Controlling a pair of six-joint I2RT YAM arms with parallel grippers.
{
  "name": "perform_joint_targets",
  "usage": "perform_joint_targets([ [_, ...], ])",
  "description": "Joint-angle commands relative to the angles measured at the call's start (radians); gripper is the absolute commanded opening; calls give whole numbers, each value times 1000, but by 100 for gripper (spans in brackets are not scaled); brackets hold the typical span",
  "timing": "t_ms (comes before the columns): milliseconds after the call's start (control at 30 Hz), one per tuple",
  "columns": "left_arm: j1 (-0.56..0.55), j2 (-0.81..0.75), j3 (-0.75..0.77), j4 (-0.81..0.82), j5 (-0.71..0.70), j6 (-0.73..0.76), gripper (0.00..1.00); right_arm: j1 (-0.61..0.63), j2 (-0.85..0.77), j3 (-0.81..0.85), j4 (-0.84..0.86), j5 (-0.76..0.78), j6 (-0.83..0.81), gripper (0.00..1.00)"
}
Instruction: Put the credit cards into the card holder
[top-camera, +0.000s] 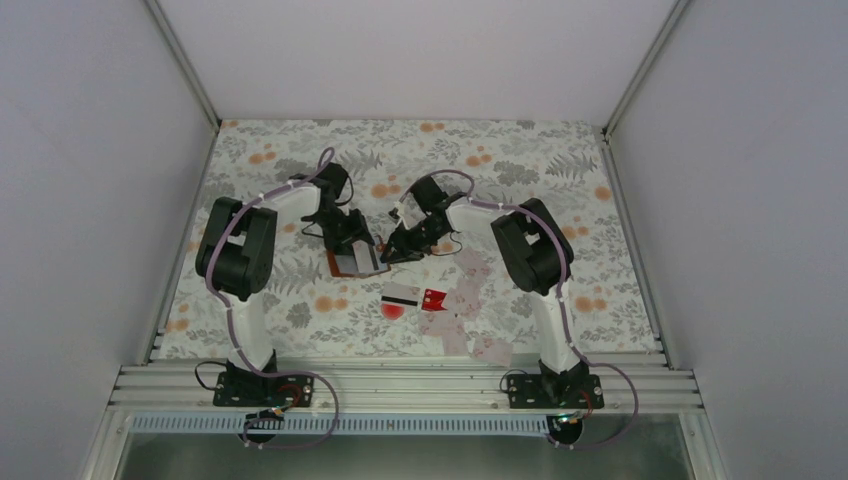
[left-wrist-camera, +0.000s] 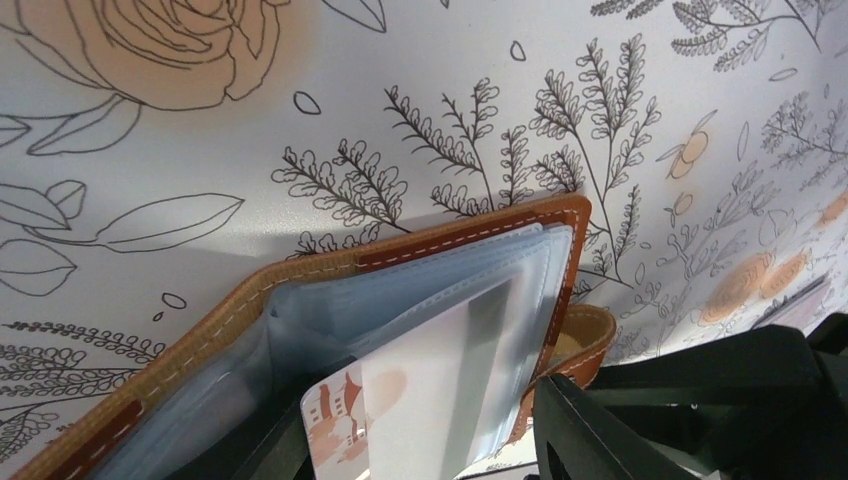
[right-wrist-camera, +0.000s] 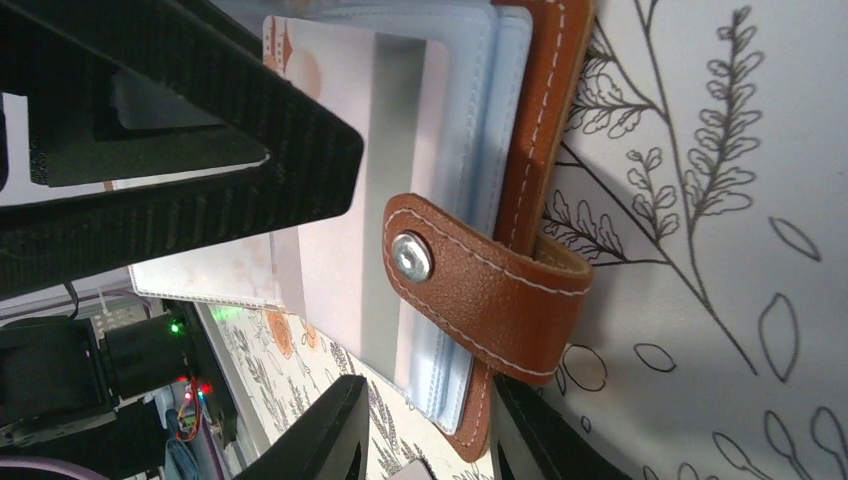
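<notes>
Left to right. Left gripper (top-camera: 345, 232): poised at the far-left side of the card holder (top-camera: 355, 262); I cannot tell whether its jaws are slack or pinching a sleeve. Card holder: lying open on the table (top-camera: 560, 200) between the two grippers, clear sleeves up and snap strap (right-wrist-camera: 470, 290) toward the right arm. Card (right-wrist-camera: 340, 130): partly in a sleeve, with its grey stripe parallel to the strap edge and deepest in; the free edge sticks out toward the left gripper. Right gripper: the nearer one, jaws partly closed at the holder's strap edge, upper finger (right-wrist-camera: 200, 200) lying across the card. I judge the next push runs toward the strap edge. The other credit cards (top-camera: 460, 300) lie loose, nearer the bases.
</notes>
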Motion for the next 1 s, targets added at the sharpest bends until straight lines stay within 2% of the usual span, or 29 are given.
perform_joint_targets([
  [0,-34,71,19,-9,-52,-65,52,24,-12,-23,87,-16,14,31],
  [167,-59,95,48,-43,-85,-107,54,24,-33,-35,117,-27,23,31],
  [367,-82,111,51,-61,-117,-151,64,21,-66,-74,164,-55,34,31],
  [833,-114,175,77,-106,-136,-336,72,17,-112,-116,238,-91,70,31],
  [967,-139,200,128,-173,-185,-380,76,13,-131,-141,252,-91,78,31],
])
